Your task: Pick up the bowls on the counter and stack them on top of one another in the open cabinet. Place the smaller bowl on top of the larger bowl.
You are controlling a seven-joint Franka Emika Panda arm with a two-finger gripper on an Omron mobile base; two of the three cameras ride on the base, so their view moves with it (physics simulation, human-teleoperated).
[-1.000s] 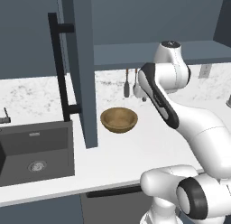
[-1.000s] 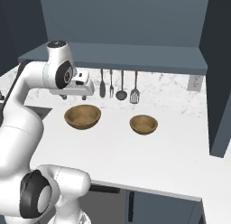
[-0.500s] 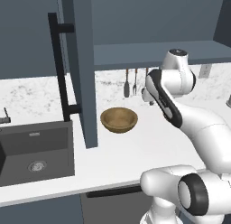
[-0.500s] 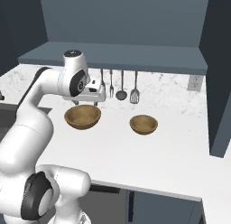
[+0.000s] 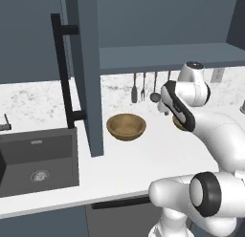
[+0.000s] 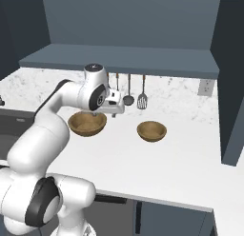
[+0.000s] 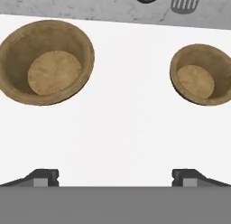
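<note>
The arm rises from the base, bends at the elbow and reaches forward over the counter [image 6: 157, 163], its wrist turned so the hand looks straight down at the worktop. In the right base view the gripper [image 6: 114, 114] hangs above the counter just right of the larger bowl [image 6: 87, 123]. In the hand view the two finger tips [image 7: 44, 177] stand wide apart near the bottom corners, with bare white counter between them; the gripper [image 7: 115, 178] holds nothing.

Compared with half a second ago, the hand has swung rightward from over the larger bowl toward the gap between the bowls, and the upper arm has moved with it. Both bowls lie where they were.

The larger bowl [image 7: 46, 61] and the smaller bowl [image 7: 200, 74] sit upright on the counter, well apart, below a row of hanging utensils [image 6: 128, 90]. The open cabinet [image 5: 162, 57] shows its shelf above them, its door [image 5: 87, 73] with the black bar handle [image 5: 64, 76] swung out beside the sink [image 5: 36, 159].

No brand, label or writing is legible.
</note>
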